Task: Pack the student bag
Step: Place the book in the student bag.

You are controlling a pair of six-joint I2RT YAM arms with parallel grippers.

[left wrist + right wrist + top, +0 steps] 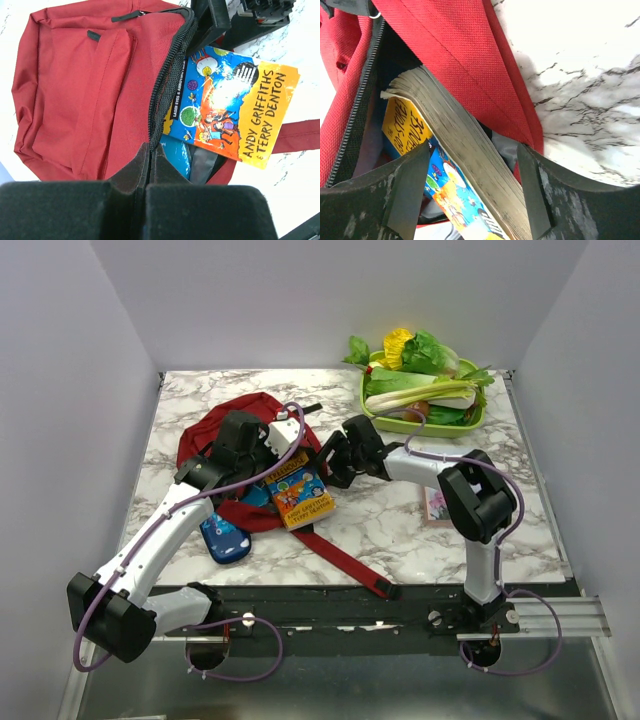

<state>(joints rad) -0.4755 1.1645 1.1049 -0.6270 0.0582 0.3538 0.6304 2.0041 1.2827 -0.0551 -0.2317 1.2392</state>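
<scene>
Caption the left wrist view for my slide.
Left claw pinches the red backpack at its zip edge; Andy Griffiths paperback sits half inside.

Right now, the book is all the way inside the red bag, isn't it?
Not quite. The book is only partly inside the red bag; most of its bright cover sticks out of the open zip, as the left wrist view shows.

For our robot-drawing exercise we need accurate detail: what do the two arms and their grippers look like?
Both the left arm and right arm have white links, black joint housings and a purple cable looped alongside. The left gripper has matte black fingers; the right gripper fingers are black, scuffed grey.
</scene>
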